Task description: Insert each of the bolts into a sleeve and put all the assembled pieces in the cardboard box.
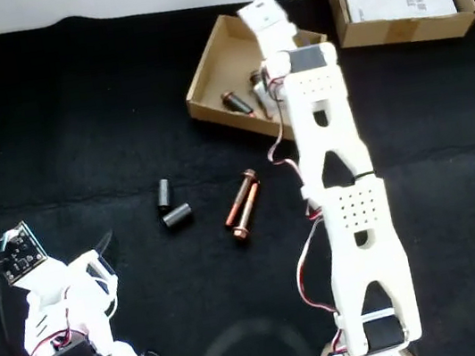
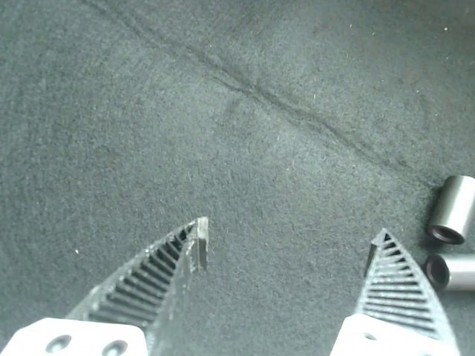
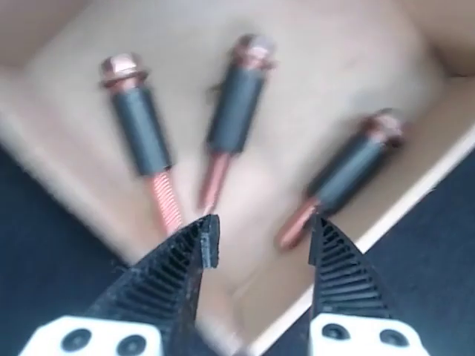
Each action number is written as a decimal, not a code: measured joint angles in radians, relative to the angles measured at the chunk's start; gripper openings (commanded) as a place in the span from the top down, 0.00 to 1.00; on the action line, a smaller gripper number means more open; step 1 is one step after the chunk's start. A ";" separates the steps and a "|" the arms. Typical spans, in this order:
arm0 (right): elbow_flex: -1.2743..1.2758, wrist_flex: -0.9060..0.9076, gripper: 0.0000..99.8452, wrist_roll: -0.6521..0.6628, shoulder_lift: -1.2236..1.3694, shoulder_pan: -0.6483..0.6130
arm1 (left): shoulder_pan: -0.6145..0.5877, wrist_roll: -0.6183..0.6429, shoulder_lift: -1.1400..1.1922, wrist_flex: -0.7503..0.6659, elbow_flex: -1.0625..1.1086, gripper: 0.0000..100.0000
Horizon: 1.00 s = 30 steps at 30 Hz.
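The right hand (image 3: 260, 237) hangs released, jaws apart and holding nothing, just above the open cardboard box (image 3: 415, 159). Three assembled pieces (image 3: 237, 104), each a copper bolt with a dark sleeve on its shank, lie on the box floor directly beneath and ahead of its fingertips. One of them sits close beside one finger, against the box wall.

The left hand (image 2: 292, 241) is likewise released and empty, low over the desk (image 1: 75, 122). The two loose sleeves (image 2: 451, 209) lie on their sides just outside one of its fingertips, not between the jaws. The two bare bolts (image 1: 244, 206) lie side by side, apparently touching, farther beyond the sleeves and well apart from either hand.

By my reading, three of the five are done and two await assembly.

The risks I see:
- The sleeves are round and lie flat. A fingertip that comes down beside one rather than around it would likely set it rolling across the cloth.
- The bolts lie so close together that a grasp on one may drag or pinch the other.
- If the right hand lifts out at a slant, a finger could catch the box wall and shift the box, or nudge the nearest piece.
- Nothing visible locks the sleeves onto the bolts, so a piece tipped head-up might shed its sleeve.
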 measured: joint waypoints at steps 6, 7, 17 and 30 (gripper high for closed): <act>-0.141 0.230 0.82 0.101 -0.075 -0.163 | 0.000 0.000 0.000 0.000 0.000 0.66; -0.152 0.238 0.82 0.109 -0.089 -0.187 | 0.000 0.000 0.000 0.000 0.000 0.66; -0.003 0.256 0.82 0.178 -0.304 -0.397 | 0.000 0.000 0.000 0.000 0.000 0.66; 0.687 0.256 0.82 0.514 -0.534 -0.594 | 0.000 0.000 0.000 0.000 0.000 0.66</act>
